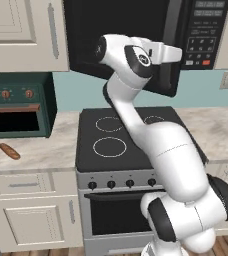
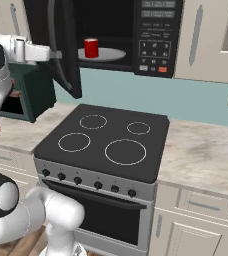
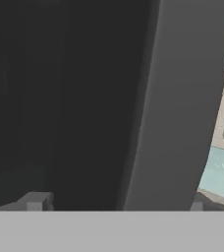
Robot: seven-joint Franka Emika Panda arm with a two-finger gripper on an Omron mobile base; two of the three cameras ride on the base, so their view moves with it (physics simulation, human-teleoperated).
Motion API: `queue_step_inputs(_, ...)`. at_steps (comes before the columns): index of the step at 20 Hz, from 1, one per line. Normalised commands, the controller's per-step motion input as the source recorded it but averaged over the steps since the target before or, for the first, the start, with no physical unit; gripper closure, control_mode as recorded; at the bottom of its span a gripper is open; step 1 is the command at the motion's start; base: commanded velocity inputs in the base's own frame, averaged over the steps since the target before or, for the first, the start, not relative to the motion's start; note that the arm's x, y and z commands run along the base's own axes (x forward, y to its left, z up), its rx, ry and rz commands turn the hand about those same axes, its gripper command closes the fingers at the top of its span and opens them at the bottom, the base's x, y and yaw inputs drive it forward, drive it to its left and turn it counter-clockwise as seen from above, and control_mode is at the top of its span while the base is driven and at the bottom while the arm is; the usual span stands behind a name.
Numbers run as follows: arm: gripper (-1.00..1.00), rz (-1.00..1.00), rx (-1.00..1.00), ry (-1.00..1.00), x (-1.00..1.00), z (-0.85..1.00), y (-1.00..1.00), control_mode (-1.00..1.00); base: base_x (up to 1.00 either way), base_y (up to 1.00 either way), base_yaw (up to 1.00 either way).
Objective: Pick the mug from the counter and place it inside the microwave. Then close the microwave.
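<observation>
The red mug (image 2: 91, 48) stands upright on the round white turntable plate (image 2: 108, 54) inside the black microwave (image 2: 153, 35). The microwave's dark door (image 2: 61, 45) hangs swung open to the left. My gripper (image 2: 55, 54) is at the outer face of that door (image 1: 86, 35), away from the mug. In the hand view the door's grey edge (image 3: 182, 98) runs up just ahead of my gripper (image 3: 116, 204), whose two fingertips (image 3: 35, 202) stand wide apart, open with nothing held. The beige counter (image 2: 206, 150) lies on both sides of the stove.
A black stovetop (image 2: 106, 137) with ring burners sits under the microwave. The dark green toaster oven (image 1: 18, 105) stands on the left counter (image 1: 31, 145), with a brown bread (image 1: 9, 151) in front of it. Cream wall cabinets (image 2: 211, 35) flank the microwave.
</observation>
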Motion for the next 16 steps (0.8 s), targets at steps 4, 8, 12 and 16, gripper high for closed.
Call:
queue_step_inputs(4,-1.00,0.14,0.03,0.00,0.66,0.00,-0.17,-1.00,0.00,0.00,0.00)
queue_step_inputs(8,-1.00,0.20,0.04,0.00,0.59,0.00,-0.14,-1.00,0.00,0.00,0.00)
queue_step_inputs(12,-1.00,0.22,0.03,0.00,0.63,0.00,-0.19,-1.00,0.00,0.00,0.00)
queue_step_inputs(16,-1.00,0.23,0.02,0.00,0.58,0.00,-0.20,-1.00,0.00,0.00,0.00)
